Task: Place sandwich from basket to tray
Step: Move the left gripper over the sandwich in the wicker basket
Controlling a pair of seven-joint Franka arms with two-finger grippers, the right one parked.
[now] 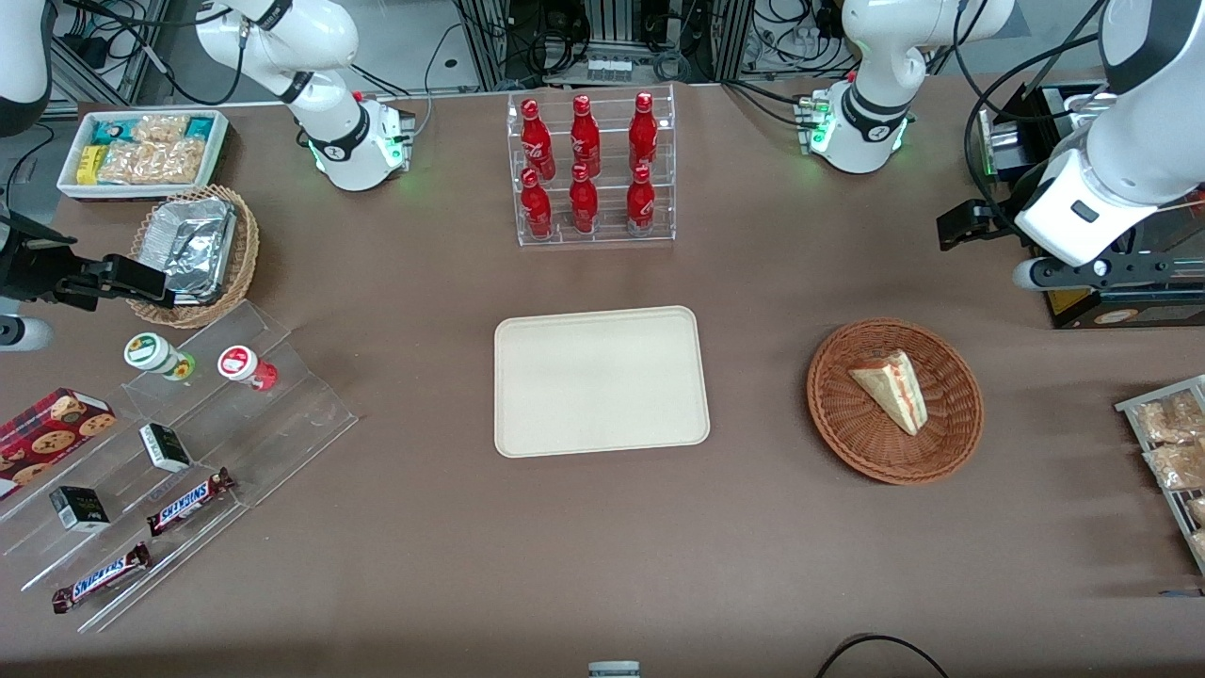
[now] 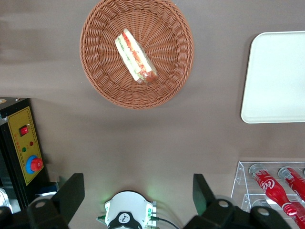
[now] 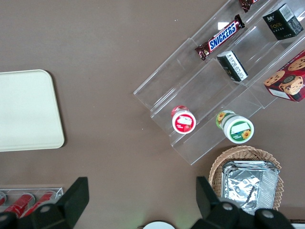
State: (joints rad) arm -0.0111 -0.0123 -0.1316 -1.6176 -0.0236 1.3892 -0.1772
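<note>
The sandwich (image 1: 890, 388) (image 2: 135, 57), a pale bread wedge with red and green filling, lies in the round reddish-brown basket (image 1: 847, 443) (image 2: 100, 71). The cream tray (image 1: 600, 381) (image 2: 276, 76) lies flat and bare at mid-table, beside the basket toward the parked arm's end. My gripper (image 1: 958, 228) (image 2: 137, 191) hangs high above the table, farther from the front camera than the basket and apart from it. Its fingers (image 2: 71, 193) are spread wide and hold nothing.
A clear rack of red bottles (image 1: 593, 169) (image 2: 279, 183) stands farther from the front camera than the tray. A black and yellow control box (image 1: 1120, 301) (image 2: 21, 143) and a rack of snack packets (image 1: 1172, 443) flank the basket. Acrylic snack steps (image 1: 169, 452) fill the parked arm's end.
</note>
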